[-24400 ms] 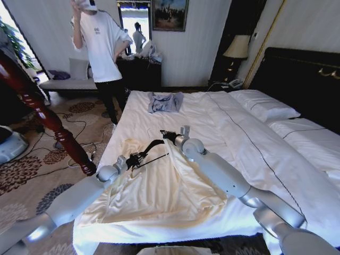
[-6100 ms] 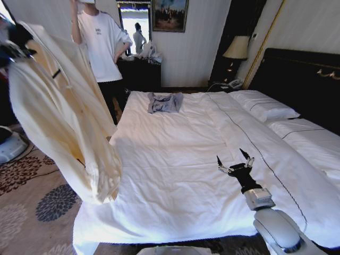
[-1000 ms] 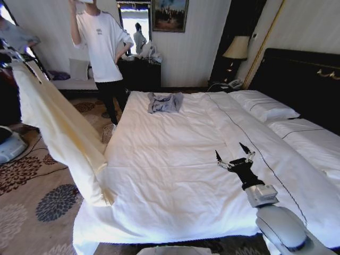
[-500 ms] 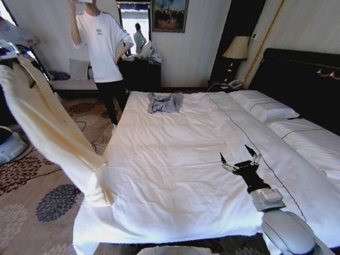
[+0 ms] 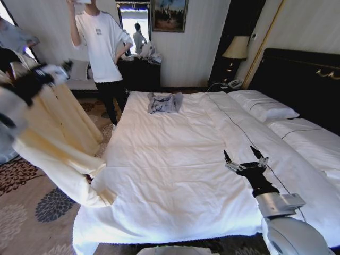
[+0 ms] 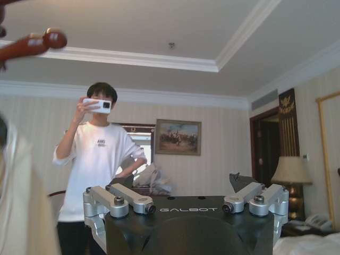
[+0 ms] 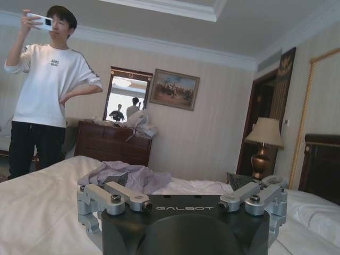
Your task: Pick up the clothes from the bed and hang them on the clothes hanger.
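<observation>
The clothes (image 5: 58, 143) hang off the bed (image 5: 175, 159), draped in long folds beside its near left corner, apparently already on their support, with the hem trailing near the mattress edge. The left tool (image 5: 53, 71) is up by the garment's top, fingers spread and empty. The right tool (image 5: 245, 159) hovers open over the sheets, well apart.

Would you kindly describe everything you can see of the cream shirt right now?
The cream shirt is pale yellow, thin and soft, hanging in long folds off the bed's left side, above the patterned carpet. Its top is bunched near the raised left gripper; whether the fingers touch it cannot be told. Its lower end drapes against the mattress corner.
</observation>
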